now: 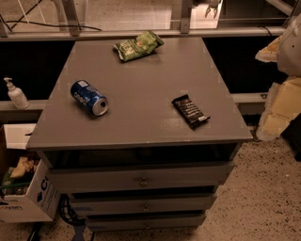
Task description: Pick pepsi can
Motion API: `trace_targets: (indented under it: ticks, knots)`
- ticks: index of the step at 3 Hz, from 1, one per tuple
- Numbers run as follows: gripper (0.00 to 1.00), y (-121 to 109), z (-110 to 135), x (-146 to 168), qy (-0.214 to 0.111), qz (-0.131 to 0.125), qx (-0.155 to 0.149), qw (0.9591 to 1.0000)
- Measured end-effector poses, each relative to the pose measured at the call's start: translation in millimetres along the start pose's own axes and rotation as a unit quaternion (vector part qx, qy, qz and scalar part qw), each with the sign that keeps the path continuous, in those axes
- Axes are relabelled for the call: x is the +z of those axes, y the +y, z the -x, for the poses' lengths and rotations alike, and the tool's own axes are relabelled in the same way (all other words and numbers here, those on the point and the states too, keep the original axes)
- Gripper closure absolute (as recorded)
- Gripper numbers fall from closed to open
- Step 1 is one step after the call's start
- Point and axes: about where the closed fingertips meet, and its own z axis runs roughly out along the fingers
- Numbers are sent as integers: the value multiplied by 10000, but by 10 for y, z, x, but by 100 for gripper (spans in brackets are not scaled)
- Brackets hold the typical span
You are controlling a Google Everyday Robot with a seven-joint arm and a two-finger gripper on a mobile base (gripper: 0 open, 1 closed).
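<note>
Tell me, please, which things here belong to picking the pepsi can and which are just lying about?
Job: pepsi can, lying on its side at the left of the cabinet top; gripper, apparently at the view's right edge, far from the can.
Lying about: green chip bag; black snack bar; pump bottle; cardboard box.

Claw (207, 5) hangs at right, far from pepsi can (89, 98).
</note>
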Motion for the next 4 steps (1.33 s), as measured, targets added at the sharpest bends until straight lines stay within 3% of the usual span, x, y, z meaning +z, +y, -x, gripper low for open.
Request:
trace_targets:
  ticks: [1,2,3,4]
  knots:
    - [0,21,36,8,-202,67,51,9998]
    - [0,68,151,121,-718,208,168,9971]
    - [0,103,393,273,-1437,374,342,9883]
    - [0,77,775,391,-2228,483,465,9726]
